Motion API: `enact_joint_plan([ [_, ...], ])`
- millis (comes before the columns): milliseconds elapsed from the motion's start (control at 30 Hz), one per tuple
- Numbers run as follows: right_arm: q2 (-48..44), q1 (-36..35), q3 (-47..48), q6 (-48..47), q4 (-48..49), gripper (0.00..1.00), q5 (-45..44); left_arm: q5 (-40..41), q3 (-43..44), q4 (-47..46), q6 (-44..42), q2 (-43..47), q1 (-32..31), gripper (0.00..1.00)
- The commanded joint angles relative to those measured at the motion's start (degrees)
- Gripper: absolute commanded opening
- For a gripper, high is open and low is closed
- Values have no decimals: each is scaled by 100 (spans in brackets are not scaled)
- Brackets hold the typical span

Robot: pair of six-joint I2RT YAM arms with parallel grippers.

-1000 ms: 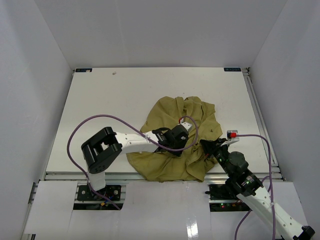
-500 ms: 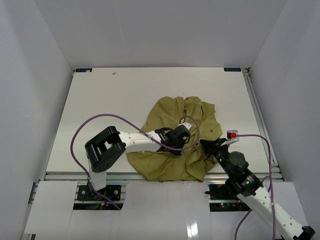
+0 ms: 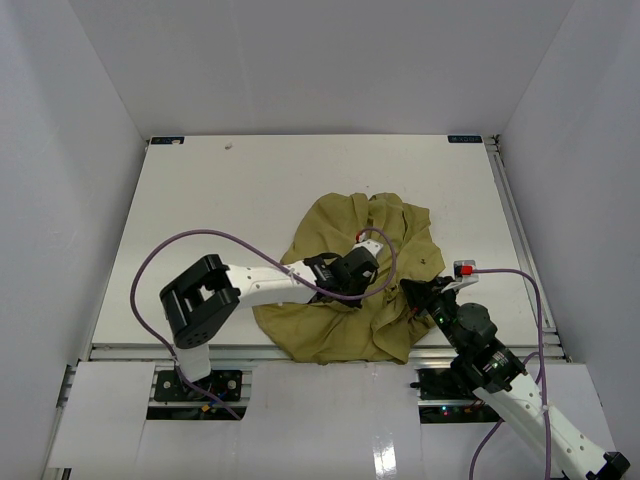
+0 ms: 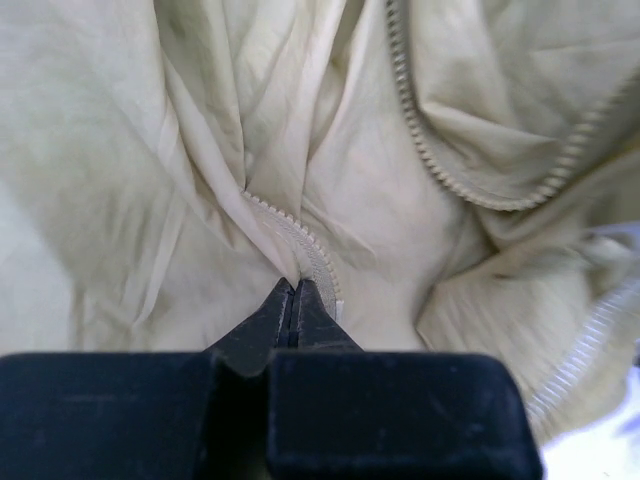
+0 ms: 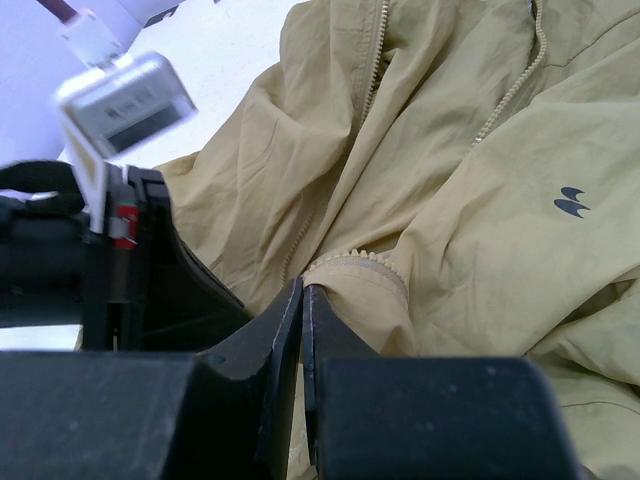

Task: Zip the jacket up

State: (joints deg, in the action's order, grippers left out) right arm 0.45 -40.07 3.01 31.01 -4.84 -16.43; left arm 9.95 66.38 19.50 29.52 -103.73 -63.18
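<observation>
The left gripper (image 4: 293,290) is seen pinched tight, fingers pressed together with no gap, and a ridge of the jacket (image 4: 120,150) is clamped right at the tips. A strip of zipper teeth (image 4: 300,240) runs straight down into that pinch, so the fabric is held by its zipper edge. A 2nd line of zipper teeth (image 4: 410,120) is seen curving off to the upper right, apart from the fingers.

The right gripper (image 5: 300,290) is closed down too, with only a hairline slit left between the 2 fingers. A folded bit of zipper edge (image 5: 355,262) is bunched right at the tips and looks caught there. A small dark logo (image 5: 570,200) is printed on the cloth further to the right.

From the top camera, the left gripper (image 3: 362,262) is found on the middle of the jacket (image 3: 330,335), while the right gripper (image 3: 412,292) is parked at its near right edge. The jacket is lying crumpled and unzipped on the white table (image 3: 250,200), right of centre and toward the near edge. A purple cable (image 3: 200,237) is looped over the left arm.
</observation>
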Motion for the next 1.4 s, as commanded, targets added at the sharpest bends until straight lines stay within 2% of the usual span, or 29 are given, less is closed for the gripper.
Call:
enact_joint_plan([
  [0,-691,26,240,-104,142,8,-49,81,-87,-26,-16,610,39,0],
  [300,-572,26,169,-181,337,8,98,-36,-316,-187,-153,898,87,0],
  [400,-382,26,185,-351,866,8,594,-480,-743,-992,-614,1349,96,0],
  [567,322,25,252,-642,1697,8,1551,-647,-1556,-2475,-1158,2280,147,0],
  [700,1013,26,249,-764,2526,8,2321,-595,-2246,-3198,-1388,2712,228,0],
  [967,1713,35,411,-1096,3025,8,2803,-406,-2789,-4148,-1678,3237,298,0],
  [1067,1764,35,146,-965,3599,8,2830,-270,-3125,-4679,-1695,3476,300,0],
  [1100,1793,35,-49,-914,3962,8,2907,-261,-3351,-5113,-1699,3591,307,0],
  [1367,1906,35,-614,-817,5381,8,3162,-729,-3928,-6075,-1723,3901,307,0],
])
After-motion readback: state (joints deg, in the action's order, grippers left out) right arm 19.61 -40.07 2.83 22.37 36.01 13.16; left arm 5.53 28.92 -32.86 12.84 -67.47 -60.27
